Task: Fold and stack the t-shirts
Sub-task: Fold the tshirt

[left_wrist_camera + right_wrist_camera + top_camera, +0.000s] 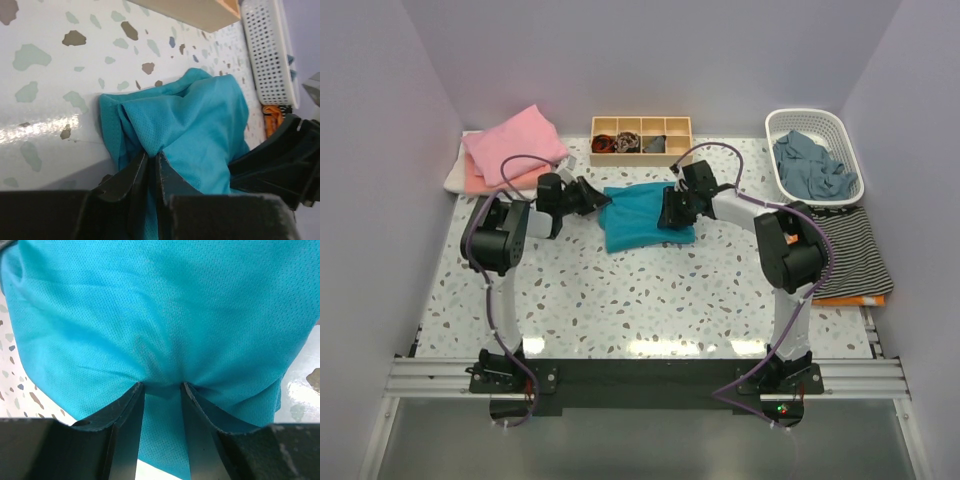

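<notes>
Right wrist: teal t-shirt [160, 315], top edge off-frame

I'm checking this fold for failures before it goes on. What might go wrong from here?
1. The left gripper has its jaws on only a bunched edge of the teal t-shirt; it may slip free when lifted.
2. The right gripper rests part open on a puckered fold, so the fold may come out uneven.
3. The wooden tray sits close behind; a swing away from the bases might bump it.

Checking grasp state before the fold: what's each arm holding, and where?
Both are on the teal-blue mesh cloth t-shirt: left gripper pinches its left edge, right gripper rests part open on its right side.
</notes>
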Robot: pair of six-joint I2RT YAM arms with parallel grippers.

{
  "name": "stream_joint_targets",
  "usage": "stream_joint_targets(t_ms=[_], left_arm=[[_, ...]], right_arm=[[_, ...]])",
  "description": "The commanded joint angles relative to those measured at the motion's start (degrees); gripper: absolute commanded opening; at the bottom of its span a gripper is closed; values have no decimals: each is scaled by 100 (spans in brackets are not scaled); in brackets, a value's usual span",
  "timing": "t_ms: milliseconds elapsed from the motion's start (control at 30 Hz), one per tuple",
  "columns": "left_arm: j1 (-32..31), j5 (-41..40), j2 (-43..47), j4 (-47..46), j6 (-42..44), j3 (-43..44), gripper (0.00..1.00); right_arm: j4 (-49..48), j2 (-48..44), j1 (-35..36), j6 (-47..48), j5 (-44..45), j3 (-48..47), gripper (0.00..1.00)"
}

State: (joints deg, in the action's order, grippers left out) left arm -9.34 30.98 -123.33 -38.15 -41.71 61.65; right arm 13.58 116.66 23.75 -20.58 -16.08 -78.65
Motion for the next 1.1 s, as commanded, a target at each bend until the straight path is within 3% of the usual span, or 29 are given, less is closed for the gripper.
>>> stream_joint_targets(t_ms=[0,33,100,133,233,367,433,500,567,633,733,867,1067], left_arm=[[143,961,-235,-1885,-1074,-100,20],[143,1041,-279,-2019,-1180,-92,36],[143,1199,-297,-2135,-1260,-4,51],[143,1243,-280,-2152,-1252,14,70],[135,1270,-43,-1908,-1006,5,81],[108,492,528,-627,159,-30,84],[21,-81,976,585,749,31,84],[-233,-1301,1362,1759,1567,162,84],[-549,-2527,1522,2283,2016,216,84],[-691,-2965,1619,2795,2088,278,85],[-858,-3229,1707,2752,2115,172,85],[-1034,-2408,1558,2515,2255,347,82],[-1201,-1922,1057,2637,2484,1155,78]], right_arm=[[65,182,33,27,114,-10,39],[31,164,25,36,105,-1,39],[4,103,33,54,78,43,40],[-40,59,25,63,78,60,40],[-136,-151,16,71,113,148,41],[-172,-573,25,89,279,166,43],[-76,-758,25,124,525,157,43],[30,-1030,16,194,1069,140,44],[232,-1189,16,221,1543,79,45],[398,-1225,-37,309,1914,43,45],[418,-1216,-89,414,1793,-1,44],[241,-1067,-81,353,1082,-10,43],[-49,-654,-81,203,212,-62,43]])
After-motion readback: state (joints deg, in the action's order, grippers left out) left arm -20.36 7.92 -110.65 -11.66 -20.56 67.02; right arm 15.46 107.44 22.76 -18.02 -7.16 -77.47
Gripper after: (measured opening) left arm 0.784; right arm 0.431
